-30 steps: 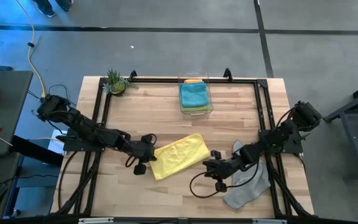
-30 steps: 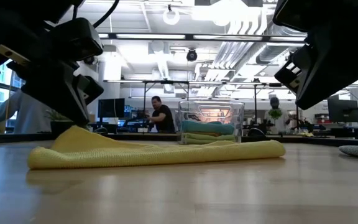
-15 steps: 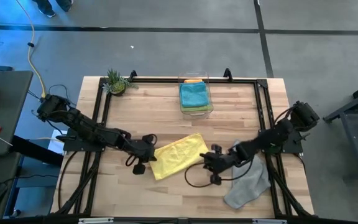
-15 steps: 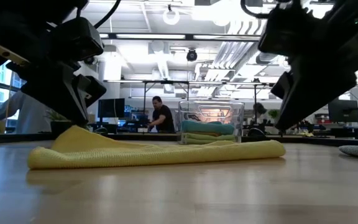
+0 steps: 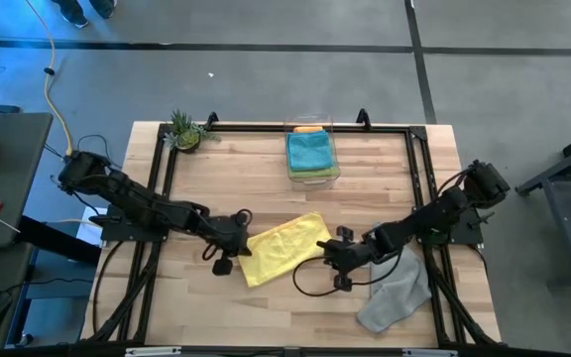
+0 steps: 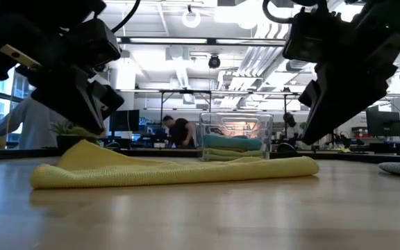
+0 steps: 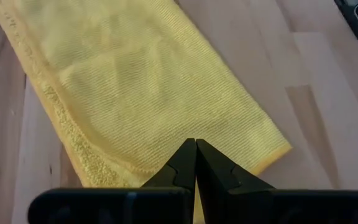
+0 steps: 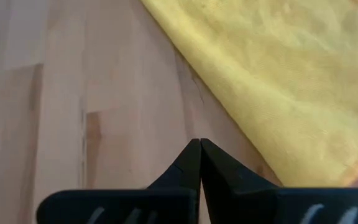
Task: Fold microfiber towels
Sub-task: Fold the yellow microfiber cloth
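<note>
At the table's near edge, right of centre: a grey towel (image 5: pixel 395 296), crumpled, partly under the right arm. Mid-table: a yellow towel (image 5: pixel 284 247), folded to a long strip, long axis running from near-left to far-right. Left gripper (image 5: pixel 243 238), fingers pressed together, holding nothing, sits over the strip's left end; right gripper (image 5: pixel 330 249), likewise closed and empty, hangs just off its right end. Farther back: a clear bin (image 5: pixel 312 151) holding stacked teal, green and orange towels. Far-left corner: a small potted plant (image 5: pixel 185 131).
</note>
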You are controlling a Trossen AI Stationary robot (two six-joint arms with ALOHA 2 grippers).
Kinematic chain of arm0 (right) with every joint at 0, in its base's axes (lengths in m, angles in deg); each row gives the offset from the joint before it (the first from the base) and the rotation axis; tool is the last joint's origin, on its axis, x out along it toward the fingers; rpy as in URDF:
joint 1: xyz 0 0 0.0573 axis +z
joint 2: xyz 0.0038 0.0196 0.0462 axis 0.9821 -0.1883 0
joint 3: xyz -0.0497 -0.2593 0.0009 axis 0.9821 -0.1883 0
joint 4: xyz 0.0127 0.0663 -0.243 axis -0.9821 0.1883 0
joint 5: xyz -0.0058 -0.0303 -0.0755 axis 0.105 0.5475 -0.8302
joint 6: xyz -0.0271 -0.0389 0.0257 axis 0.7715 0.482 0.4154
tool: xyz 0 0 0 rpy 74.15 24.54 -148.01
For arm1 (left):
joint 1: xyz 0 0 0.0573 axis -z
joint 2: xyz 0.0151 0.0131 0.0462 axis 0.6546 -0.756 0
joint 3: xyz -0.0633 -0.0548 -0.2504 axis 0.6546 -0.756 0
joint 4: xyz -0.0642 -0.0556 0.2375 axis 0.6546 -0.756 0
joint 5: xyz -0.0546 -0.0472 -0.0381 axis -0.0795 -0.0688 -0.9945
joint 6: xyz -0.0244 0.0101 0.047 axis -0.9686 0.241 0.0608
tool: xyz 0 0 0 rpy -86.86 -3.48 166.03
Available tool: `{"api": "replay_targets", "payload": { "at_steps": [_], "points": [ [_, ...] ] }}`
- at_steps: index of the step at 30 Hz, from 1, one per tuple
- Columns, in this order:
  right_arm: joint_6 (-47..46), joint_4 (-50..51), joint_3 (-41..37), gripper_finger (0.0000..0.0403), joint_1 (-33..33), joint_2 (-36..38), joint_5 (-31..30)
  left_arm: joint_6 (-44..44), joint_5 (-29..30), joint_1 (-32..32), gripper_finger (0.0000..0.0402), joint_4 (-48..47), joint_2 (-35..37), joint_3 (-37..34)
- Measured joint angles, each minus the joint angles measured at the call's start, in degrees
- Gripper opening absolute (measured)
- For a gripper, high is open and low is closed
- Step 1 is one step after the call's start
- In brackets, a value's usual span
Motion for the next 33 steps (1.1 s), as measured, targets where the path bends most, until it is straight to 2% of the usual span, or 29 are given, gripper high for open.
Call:
{"api": "replay_targets", "payload": {
  "at_steps": [13,20,26,30,33],
  "points": [
    [-2.09,1.81,0.00,0.0000,-0.13,-0.03,-3.81,1.51,-0.47,-0.65,0.0000,-1.55,2.97,-0.04],
    [-3.11,-1.76,-0.02,0.0000,0.02,-3.63,-2.51,1.53,-0.87,-0.27,0.0000,-3.02,2.97,-0.04],
    [-3.08,-2.08,0.31,0.0000,0.02,-4.07,-2.74,1.49,-1.51,0.82,0.0000,-0.56,2.97,-0.14],
    [-3.08,-2.56,1.18,0.0000,-0.21,-3.94,-2.85,-0.45,-2.14,1.37,0.0000,7.26,2.97,-3.16],
    [-3.95,-2.93,1.16,0.0000,-0.76,-4.38,-2.42,-1.41,-2.15,1.31,0.0000,8.90,2.97,-4.62]
  ]
}}
